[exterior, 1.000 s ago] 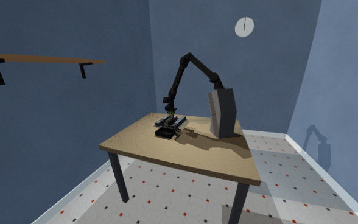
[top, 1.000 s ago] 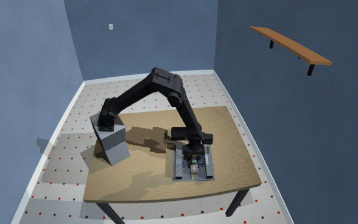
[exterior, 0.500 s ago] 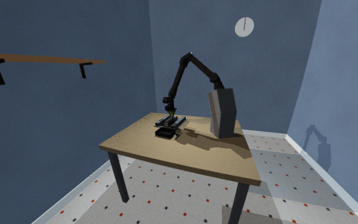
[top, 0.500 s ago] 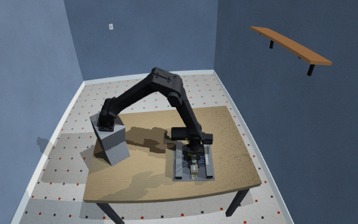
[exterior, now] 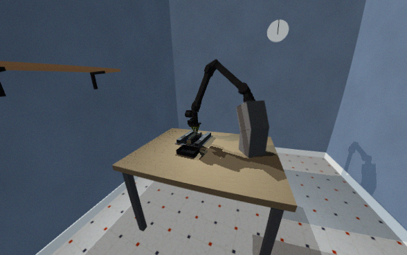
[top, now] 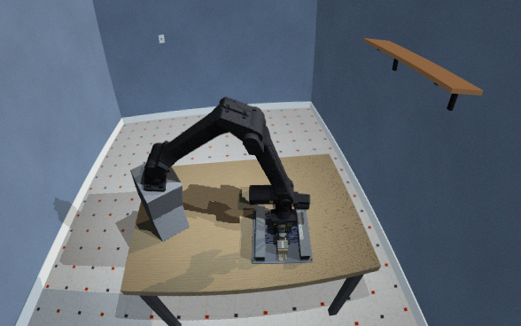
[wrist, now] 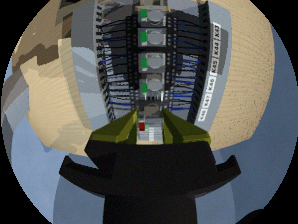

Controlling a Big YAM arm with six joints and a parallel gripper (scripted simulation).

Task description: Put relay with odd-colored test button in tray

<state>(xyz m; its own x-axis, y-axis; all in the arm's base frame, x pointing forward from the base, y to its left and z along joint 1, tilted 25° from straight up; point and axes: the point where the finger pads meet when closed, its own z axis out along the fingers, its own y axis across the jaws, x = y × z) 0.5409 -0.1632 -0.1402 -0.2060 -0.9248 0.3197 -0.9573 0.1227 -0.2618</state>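
Observation:
A grey relay panel (top: pixel 282 241) lies on the bench, also seen in the exterior view (exterior: pixel 194 138). The wrist view shows a row of clear relays (wrist: pixel 152 63) with green test buttons. At the near end of the row is a relay with a red test button (wrist: pixel 141 127). My gripper (wrist: pixel 149 111) points straight down and is shut on this red-button relay, with one yellow finger on each side. I cannot tell whether the relay still sits in its socket. The black tray (exterior: pixel 187 151) (top: pixel 262 195) stands open side up on the bench, right beside the panel's end.
The arm's grey base block (top: pixel 161 204) stands at the bench's left side. Dark terminal strips (wrist: pixel 214 63) run along both sides of the relay row. A wooden shelf (top: pixel 421 66) hangs on the wall, far from the bench.

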